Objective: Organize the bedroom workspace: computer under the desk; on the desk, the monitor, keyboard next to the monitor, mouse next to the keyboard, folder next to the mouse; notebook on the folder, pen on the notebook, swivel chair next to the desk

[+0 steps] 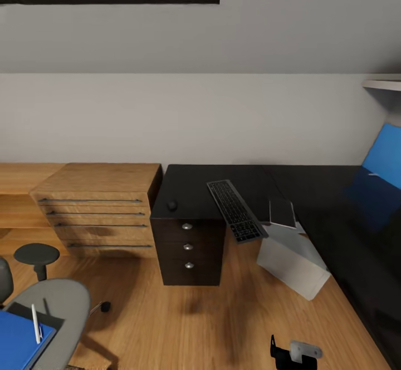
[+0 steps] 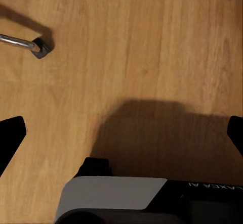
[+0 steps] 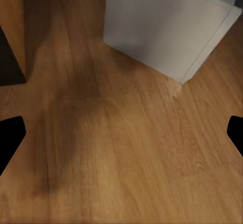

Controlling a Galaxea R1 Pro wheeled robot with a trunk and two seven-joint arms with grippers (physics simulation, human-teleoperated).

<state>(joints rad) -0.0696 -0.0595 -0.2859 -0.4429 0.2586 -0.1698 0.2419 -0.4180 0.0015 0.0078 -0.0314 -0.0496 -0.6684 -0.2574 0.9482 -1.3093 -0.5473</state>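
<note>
A bedroom corner: a black L-shaped desk (image 1: pixel 312 192) with a slim black keyboard (image 1: pixel 236 210) lying on it, one end overhanging the edge.

Both grippers hang over bare wooden floor (image 3: pixel 126 153) with fingers spread wide, only their dark tips visible at the frame edges. Ahead of the right gripper (image 3: pixel 121 133) the light grey computer tower (image 3: pixel 167 27) sits tilted, partly cut off. A small dark mouse (image 1: pixel 172 205) rests on the desk. The grey swivel chair (image 1: pixel 58 303), cropped at the corner, carries a bright blue folder (image 1: pixel 19 339) and whitish pen (image 1: pixel 35 323). A chrome chair leg's caster (image 2: pixel 40 47) lies beyond the left gripper (image 2: pixel 121 133).

left gripper (image 2: pixel 121 133) spread, right gripper (image 3: pixel 121 133) spread
</note>
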